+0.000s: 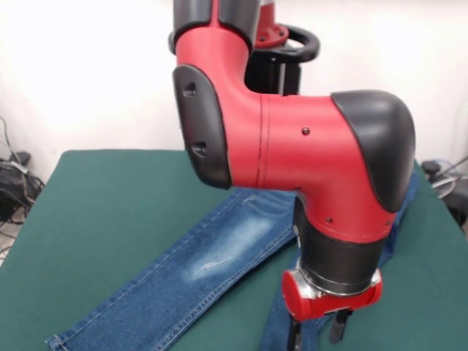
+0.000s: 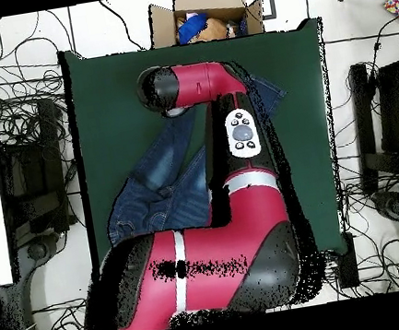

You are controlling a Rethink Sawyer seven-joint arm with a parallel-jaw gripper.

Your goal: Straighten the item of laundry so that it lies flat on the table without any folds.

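The blue denim jeans (image 1: 219,256) lie on the dark green table (image 1: 110,212). One leg, with a pale faded patch, runs straight toward the front left corner. The other leg passes under the arm to the right and looks bunched. My gripper (image 1: 314,341) hangs low over this second leg at the picture's bottom edge, and its tips are cut off there. In the overhead view the jeans (image 2: 164,183) spread to the left of the arm, and a further part (image 2: 269,96) shows to its right. The arm hides the gripper there.
The bulky red and black arm (image 1: 292,146) covers the middle of the table in both views. An open cardboard box (image 2: 211,10) with coloured items stands beyond the table's far edge in the overhead view. Cables lie on the floor round the table.
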